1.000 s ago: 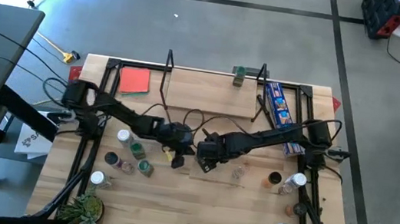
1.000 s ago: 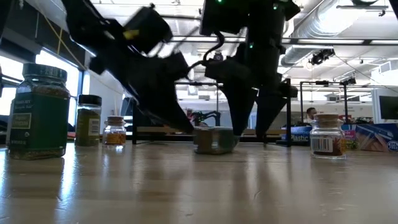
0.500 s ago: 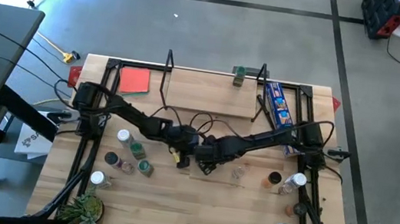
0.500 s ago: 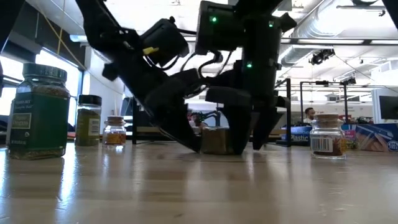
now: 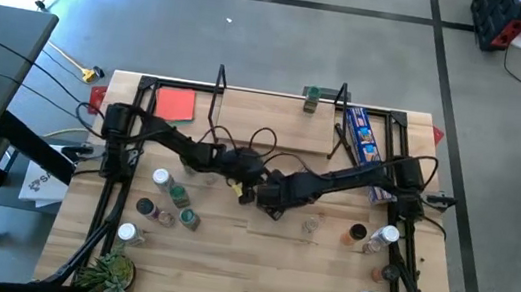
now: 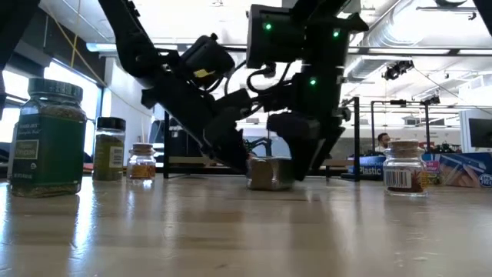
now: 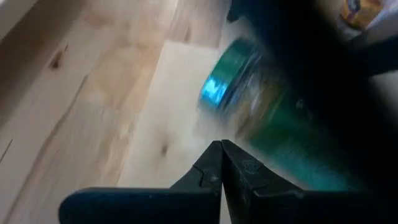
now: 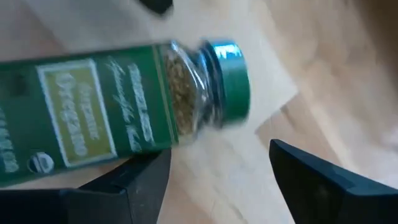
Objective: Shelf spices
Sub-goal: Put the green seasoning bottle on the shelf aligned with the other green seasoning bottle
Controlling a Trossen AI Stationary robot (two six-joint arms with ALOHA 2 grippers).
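At frame centre, the spread right gripper [image 5: 268, 201] had come in beside the fallen jar [image 8: 124, 106] while the pressed-together left gripper [image 5: 243, 186] drew alongside, so pickup seemed near.

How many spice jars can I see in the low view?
5. At the left stand a large green jar, a dark-capped jar and a small orange jar. A middle jar sits under the arms, and a right jar stands alone. The arms may hide more.
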